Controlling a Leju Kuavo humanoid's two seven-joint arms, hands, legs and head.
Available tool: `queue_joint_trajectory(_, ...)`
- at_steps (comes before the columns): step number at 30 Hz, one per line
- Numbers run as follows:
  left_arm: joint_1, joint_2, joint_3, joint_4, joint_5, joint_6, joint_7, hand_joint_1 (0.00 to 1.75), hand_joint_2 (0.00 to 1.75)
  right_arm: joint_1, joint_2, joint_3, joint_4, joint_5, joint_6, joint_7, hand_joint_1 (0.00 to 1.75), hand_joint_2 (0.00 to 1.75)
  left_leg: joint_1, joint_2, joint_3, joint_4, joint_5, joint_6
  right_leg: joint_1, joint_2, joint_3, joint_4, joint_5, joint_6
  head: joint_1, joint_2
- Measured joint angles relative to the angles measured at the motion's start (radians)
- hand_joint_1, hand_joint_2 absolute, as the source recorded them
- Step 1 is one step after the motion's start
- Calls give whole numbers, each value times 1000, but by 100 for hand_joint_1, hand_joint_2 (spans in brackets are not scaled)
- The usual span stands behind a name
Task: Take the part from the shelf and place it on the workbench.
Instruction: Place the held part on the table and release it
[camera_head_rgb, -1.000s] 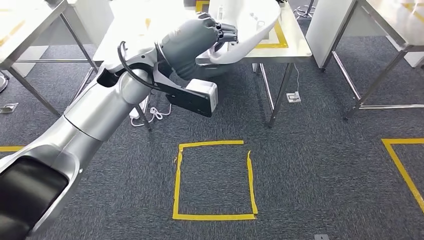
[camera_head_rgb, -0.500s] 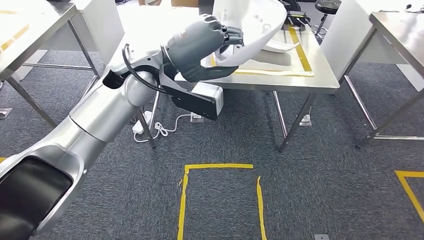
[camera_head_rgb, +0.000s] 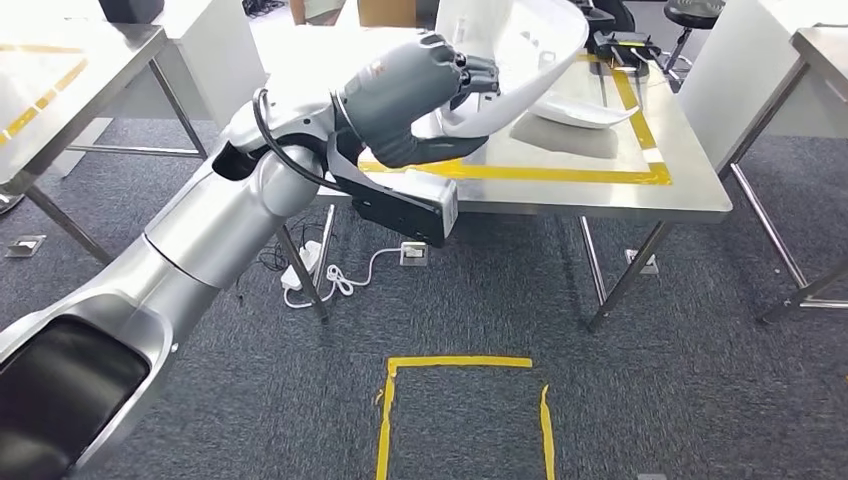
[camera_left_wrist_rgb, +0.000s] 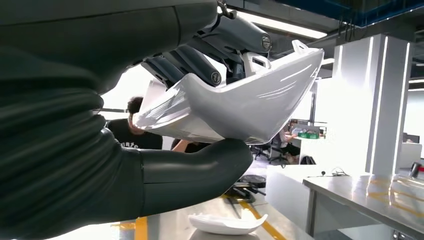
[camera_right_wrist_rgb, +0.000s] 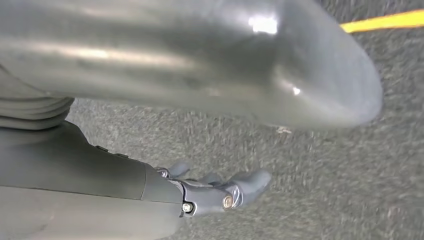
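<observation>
As camera neared workbench (camera_head_rgb: 560, 190); left hand (camera_head_rgb: 420, 85) still grips part (camera_head_rgb: 510, 60)

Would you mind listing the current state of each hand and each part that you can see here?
left hand: raised over the workbench, gripping the held white part.
held white part: off the table, between thumb and fingers.
second white part: lying on the workbench inside the yellow tape outline.
right hand: hanging over the carpet, holding nothing.

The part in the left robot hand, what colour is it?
Glossy white part, clearest in the left wrist view.
</observation>
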Motion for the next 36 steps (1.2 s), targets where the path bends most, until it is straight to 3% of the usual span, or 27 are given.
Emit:
queue_joint_trajectory(2,2,-8,0,15,-6,1,-2,175,175,1,1,-3,0,-4,-3,7,0,0,16,5,-78,40,-77,-16,-12,3,36,-2,-32,7,0,0)
queue_joint_trajectory(3,2,-12,0,24,-8,1,-2,175,175,2,2,-4,0,-6,-4,9,0,0,22,6,-101,26,-110,-23,-18,5,55,-3,-49,11,0,0)
queue_joint_trajectory(4,2,-16,0,33,-10,2,-3,175,175,4,3,-6,0,-7,-4,11,0,0,26,8,-113,-12,-118,-29,-23,6,77,-3,-67,17,-1,0)
queue_joint_trajectory(5,3,-18,0,41,-12,2,-6,175,175,5,3,-8,0,-7,-5,12,0,0,30,11,-117,-69,-85,-33,-27,7,98,-4,-87,22,-1,0)
queue_joint_trajectory(8,10,-23,0,67,-16,3,-22,175,175,4,5,-12,0,-6,-6,10,0,0,30,16,-98,-247,155,-30,-31,7,157,-13,-148,40,0,0)
queue_joint_trajectory(9,13,-26,0,73,-18,4,-29,175,175,4,6,-13,0,-6,-7,9,0,0,29,15,-88,-269,193,-23,-30,7,178,-17,-157,48,1,0)
queue_joint_trajectory(11,13,-33,1,83,-22,8,-40,175,175,1,8,-16,0,-6,-8,5,0,0,30,13,-61,-267,173,-5,-30,6,187,17,-135,60,2,0)
queue_joint_trajectory(12,11,-39,1,90,-23,12,-45,175,175,-1,8,-17,0,-7,-8,4,0,0,32,11,-45,-268,160,3,-30,3,160,76,-104,65,3,0)
queue_joint_trajectory(14,11,-52,1,111,-24,17,-53,175,175,-7,9,-19,0,-8,-9,3,0,0,36,9,-6,-274,129,13,-32,-5,54,226,-74,73,6,0)
queue_joint_trajectory(15,15,-57,0,124,-25,19,-56,175,175,-8,9,-19,0,-8,-9,4,0,0,36,8,16,-276,109,16,-32,-8,-3,282,-93,77,7,0)
queue_joint_trajectory(16,21,-60,0,135,-26,19,-57,175,175,-7,9,-20,0,-8,-9,5,0,0,36,7,40,-278,87,17,-32,-9,-54,312,-138,80,8,0)
queue_joint_trajectory(18,31,-63,-1,155,-27,20,-57,175,175,-2,10,-21,0,-9,-9,8,0,0,36,6,94,-280,42,17,-32,-11,-133,302,-235,85,8,0)
queue_joint_trajectory(19,34,-64,-1,164,-27,20,-57,175,175,2,11,-21,0,-9,-9,10,0,0,36,5,123,-280,19,16,-33,-12,-162,269,-252,86,8,0)
queue_joint_trajectory(20,36,-65,-1,175,-27,20,-57,175,175,5,11,-22,0,-10,-9,12,0,0,36,5,152,-280,-5,13,-33,-14,-183,221,-225,86,8,0)
queue_joint_trajectory(21,39,-66,-1,189,-29,21,-57,175,175,10,12,-23,0,-10,-9,14,0,0,35,5,174,-281,-30,10,-34,-18,-198,157,-134,84,9,0)
queue_joint_trajectory(23,49,-72,-2,222,-33,28,-58,175,175,18,15,-25,1,-11,-10,19,0,0,31,2,216,-274,-81,1,-32,-31,-214,52,77,77,10,0)
queue_joint_trajectory(24,52,-76,-2,237,-35,35,-58,175,175,20,17,-26,2,-11,-11,23,0,0,29,1,235,-271,-101,-5,-31,-35,-213,29,142,71,10,0)
queue_joint_trajectory(25,49,-83,-2,249,-37,43,-59,175,175,19,19,-27,2,-12,-12,25,0,0,27,-1,248,-259,-108,-12,-29,-37,-208,30,151,64,10,0)
queue_joint_trajectory(26,41,-89,-1,258,-38,53,-58,175,175,15,21,-27,2,-12,-13,28,0,0,28,-1,241,-232,-101,-18,-29,-35,-197,38,137,55,10,0)
queue_joint_trajectory(27,31,-95,0,268,-39,66,-58,175,175,11,22,-27,1,-13,-15,29,0,0,29,0,220,-182,-76,-24,-30,-35,-183,39,126,46,10,0)
queue_joint_trajectory(29,18,-102,1,299,-45,102,-56,175,175,3,23,-28,1,-14,-19,31,0,0,31,4,131,-46,-37,-32,-31,-33,-147,32,103,29,8,0)
queue_joint_trajectory(30,19,-103,2,317,-48,124,-54,175,175,1,23,-29,1,-14,-21,31,0,0,32,5,86,8,-51,-35,-31,-30,-126,27,88,24,8,0)
queue_joint_trajectory(31,24,-103,3,335,-52,149,-48,175,175,0,23,-30,1,-15,-23,31,0,0,33,6,46,39,-91,-36,-31,-26,-104,22,72,21,7,0)
queue_joint_trajectory(33,33,-101,8,368,-55,193,-33,175,175,0,23,-33,1,-15,-25,31,0,0,33,7,-11,40,-193,-36,-30,-16,-62,18,41,21,6,0)
queue_joint_trajectory(34,36,-99,13,386,-54,215,-22,175,175,2,23,-34,2,-14,-25,31,0,0,33,7,-28,15,-218,-34,-28,-13,-42,17,25,22,6,0)
queue_joint_trajectory(35,38,-97,19,403,-52,236,-10,175,175,4,24,-35,2,-13,-26,30,0,0,31,7,-37,-27,-204,-29,-26,-10,-23,17,9,23,6,0)
queue_joint_trajectory(36,41,-93,26,422,-48,255,3,175,175,6,26,-36,2,-12,-27,30,0,0,28,7,-40,-86,-146,-21,-23,-9,-5,17,-7,23,6,0)
